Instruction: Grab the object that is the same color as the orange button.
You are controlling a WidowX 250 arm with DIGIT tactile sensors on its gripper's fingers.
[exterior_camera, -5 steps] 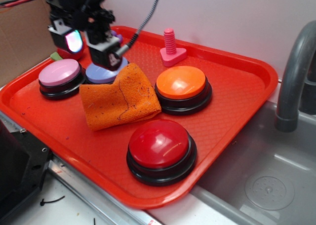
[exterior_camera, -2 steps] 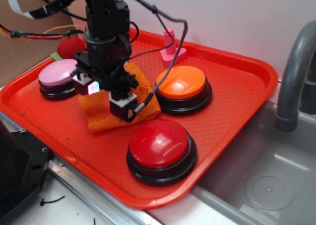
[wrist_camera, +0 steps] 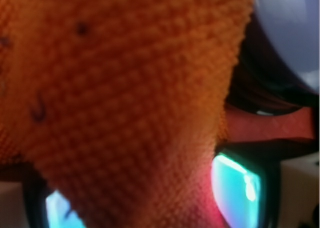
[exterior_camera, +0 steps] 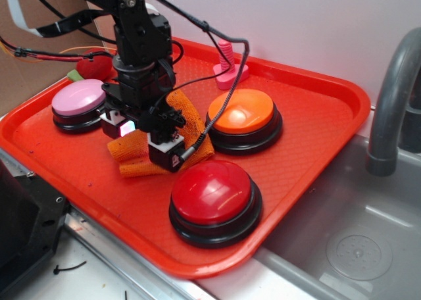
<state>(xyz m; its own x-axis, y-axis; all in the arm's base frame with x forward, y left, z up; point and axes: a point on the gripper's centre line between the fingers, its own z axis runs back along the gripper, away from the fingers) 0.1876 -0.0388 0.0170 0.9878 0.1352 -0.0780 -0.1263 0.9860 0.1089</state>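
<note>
Orange cloth (exterior_camera: pixel 191 125), bunched lengthwise left-to-right in tool (exterior_camera: pixel 146 142) beside orange button (exterior_camera: pixel 242 112)

We are counting three dome buttons showing in the exterior view: one orange button (exterior_camera: pixel 241 111), one red button (exterior_camera: pixel 212 191) and one pink button (exterior_camera: pixel 78 97). In the wrist view we are seeing part of one more, a lilac dome (wrist_camera: pixel 292 28), making four. We are counting one orange cloth (exterior_camera: pixel 191 125), one pink bolt-shaped toy (exterior_camera: pixel 226 56), one small red object (exterior_camera: pixel 94 66) behind the pink button, one red tray (exterior_camera: pixel 316 116), one grey faucet (exterior_camera: pixel 395 89) and one arm.
</note>
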